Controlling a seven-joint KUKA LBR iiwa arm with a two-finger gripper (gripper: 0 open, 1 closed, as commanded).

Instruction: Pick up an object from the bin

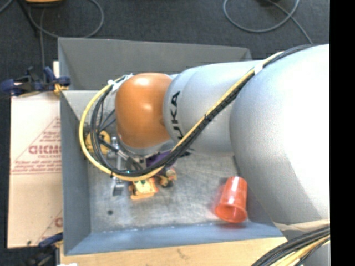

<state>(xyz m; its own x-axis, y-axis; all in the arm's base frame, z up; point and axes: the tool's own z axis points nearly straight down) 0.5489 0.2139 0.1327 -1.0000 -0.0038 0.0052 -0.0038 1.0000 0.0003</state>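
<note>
Closest to where I am standing, the arm's [277, 126] broad pale link is reaching in from the right, across the grey metal bin [75, 204]. At its wrist, a rounded orange cover [141, 112] is hiding most of what hangs below it. Yellow and black cables [89, 143] are looping round the cover's left side.

Under that cover, the gripper [118, 186] is hanging low over the left half of the bin floor, towards the near wall. Only a bit of its metal is peeking out. Whether it is apart or together I cannot tell, and I am seeing nothing held in it.

Just beside it, on its right, a small tan-and-orange thing [144, 188] is lying on the floor. This looks like the nearest candidate for a pick, a short sideways shift away rather than directly beneath. Its shape is too small for me to judge a long axis.

A little further right, a brown piece [168, 176] is sitting near it. A purple scrap [157, 158] is showing under the wrist's edge.

Well apart from the gripper, in the near right corner, a red-orange plastic cup [233, 199] seems to be lying on its side. Its wider end is pointing at the near wall, and its long axis is running roughly front to back.
</note>
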